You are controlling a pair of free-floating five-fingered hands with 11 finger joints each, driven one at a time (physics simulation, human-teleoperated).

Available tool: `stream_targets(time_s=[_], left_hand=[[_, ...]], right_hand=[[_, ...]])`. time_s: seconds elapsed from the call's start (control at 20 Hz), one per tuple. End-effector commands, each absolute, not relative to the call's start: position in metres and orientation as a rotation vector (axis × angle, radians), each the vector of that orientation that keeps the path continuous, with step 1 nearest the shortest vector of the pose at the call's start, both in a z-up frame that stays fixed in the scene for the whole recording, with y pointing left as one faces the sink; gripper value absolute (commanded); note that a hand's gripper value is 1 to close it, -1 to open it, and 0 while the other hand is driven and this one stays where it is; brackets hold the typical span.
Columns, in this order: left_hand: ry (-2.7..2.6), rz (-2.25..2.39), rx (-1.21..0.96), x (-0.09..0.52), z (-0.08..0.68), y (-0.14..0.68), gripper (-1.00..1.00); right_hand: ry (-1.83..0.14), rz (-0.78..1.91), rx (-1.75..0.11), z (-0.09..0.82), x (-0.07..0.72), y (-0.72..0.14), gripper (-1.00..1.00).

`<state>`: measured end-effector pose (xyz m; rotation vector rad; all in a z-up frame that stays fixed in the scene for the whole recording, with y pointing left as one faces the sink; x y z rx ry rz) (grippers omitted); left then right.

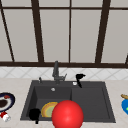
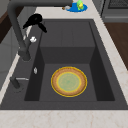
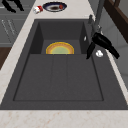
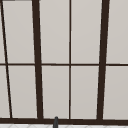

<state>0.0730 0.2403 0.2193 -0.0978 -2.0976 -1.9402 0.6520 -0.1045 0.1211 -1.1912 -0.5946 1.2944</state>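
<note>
The right hand hovers over the rear rim of the sink, just right of the faucet, above a small white knob. Its fingers are extended and relaxed, gripping nothing; one digit points down toward the basin edge. The left hand hangs at the front-left corner of the sink; its finger state cannot be determined. A yellow-rimmed plate lies flat on the floor of the left basin. A red ball shows in front of the sink. On the worktop, a dark plate occupies the left edge and a blue plate the right edge.
</note>
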Motion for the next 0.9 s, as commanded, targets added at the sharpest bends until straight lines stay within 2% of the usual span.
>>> stream_targets(time_s=[0.0,0.4,0.65,0.85], left_hand=[[-2.098,-1.940,-0.098,0.073,0.219,0.240,0.00],[-2.098,-1.940,-0.098,0.073,0.219,0.240,0.00],[-2.098,-1.940,-0.098,0.073,0.219,0.240,0.00],[-2.098,-1.940,-0.098,0.073,0.219,0.240,0.00]], right_hand=[[-0.588,1.304,-1.202,0.099,0.683,-0.086,-1.00],[-0.387,1.211,-1.368,0.073,0.690,-0.047,-1.00],[-0.284,1.157,-1.434,0.090,0.696,-0.037,-1.00],[-0.306,1.191,-1.453,0.092,0.693,-0.042,-1.00]])
